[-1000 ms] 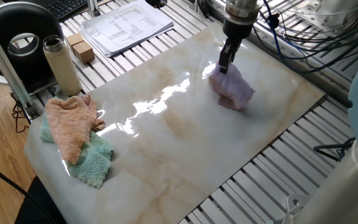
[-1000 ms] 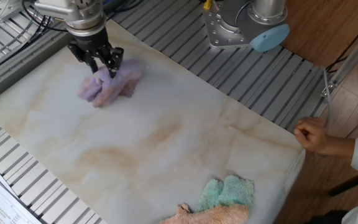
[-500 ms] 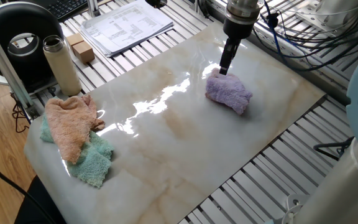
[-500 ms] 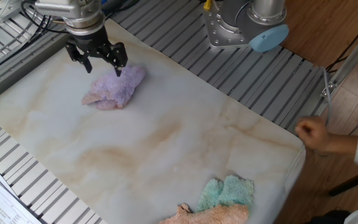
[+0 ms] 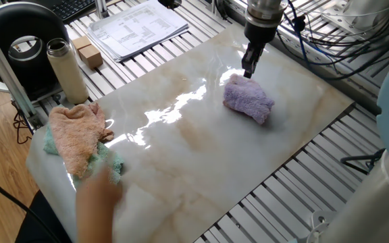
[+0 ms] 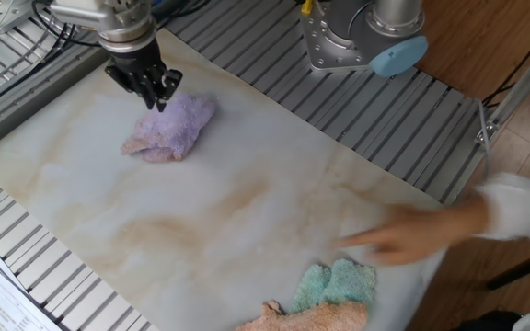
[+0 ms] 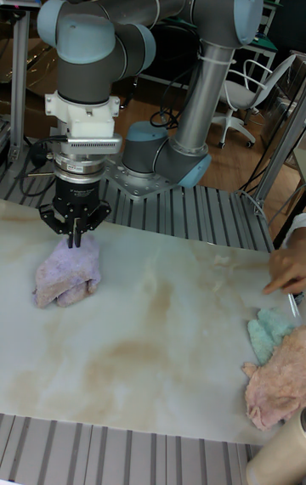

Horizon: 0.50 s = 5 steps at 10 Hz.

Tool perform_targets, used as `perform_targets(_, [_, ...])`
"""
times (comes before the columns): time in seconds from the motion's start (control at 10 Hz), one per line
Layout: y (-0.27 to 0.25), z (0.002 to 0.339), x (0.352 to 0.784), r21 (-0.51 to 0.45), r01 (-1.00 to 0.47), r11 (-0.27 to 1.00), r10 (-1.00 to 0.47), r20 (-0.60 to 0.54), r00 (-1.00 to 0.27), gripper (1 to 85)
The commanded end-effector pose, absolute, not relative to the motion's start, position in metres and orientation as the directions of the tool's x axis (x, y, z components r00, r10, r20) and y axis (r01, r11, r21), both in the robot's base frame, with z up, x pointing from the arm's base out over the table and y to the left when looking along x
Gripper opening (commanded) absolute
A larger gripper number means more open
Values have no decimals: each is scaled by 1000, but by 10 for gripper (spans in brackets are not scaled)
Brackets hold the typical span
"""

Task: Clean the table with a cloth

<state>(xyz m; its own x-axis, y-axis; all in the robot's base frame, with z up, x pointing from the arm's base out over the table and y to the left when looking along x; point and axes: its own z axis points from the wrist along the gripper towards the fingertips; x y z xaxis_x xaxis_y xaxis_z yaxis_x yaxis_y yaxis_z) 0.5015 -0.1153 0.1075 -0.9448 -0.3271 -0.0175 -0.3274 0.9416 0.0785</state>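
Directly below the end effector [image 6: 157, 94], and trailing off to one side of it, lies the cloth [image 6: 173, 128], a crumpled lavender heap resting on the counter [image 6: 247, 211] near one corner of the slab. In the tall fixed view the end effector's [image 7: 74, 239] tips hang just over the upper edge of the cloth [image 7: 66, 273], with most of the bundle spread below and slightly to the left of them; whether the tips touch the pile there cannot be told. Fingers read as drawn together with nothing between them: in one fixed view the end effector [image 5: 248, 70] ends just above the near corner of the cloth [image 5: 248, 102], apart from it. Long axis of the cloth runs away from the tips, diagonally across the slab, so the bulk lies off-centre from the tool. Judgement: a regrasp would need a short descent plus a small shift along that axis toward the cloth's middle. Farther out, at the opposite end of the counter, a peach cloth [image 5: 77, 137] lies over a teal cloth [image 6: 337, 284], and a person's hand [image 7: 286, 268], blurred in the two fixed views, reaches in beside them, well apart from the robot.
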Motion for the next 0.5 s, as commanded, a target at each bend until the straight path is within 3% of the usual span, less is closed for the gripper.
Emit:
perform_targets(0.0, [-73,117,502,89,-208,974,-207,-20,-978,13])
perform_targets(0.4, [-75,120,503,56,-303,951,-302,-29,-953,13])
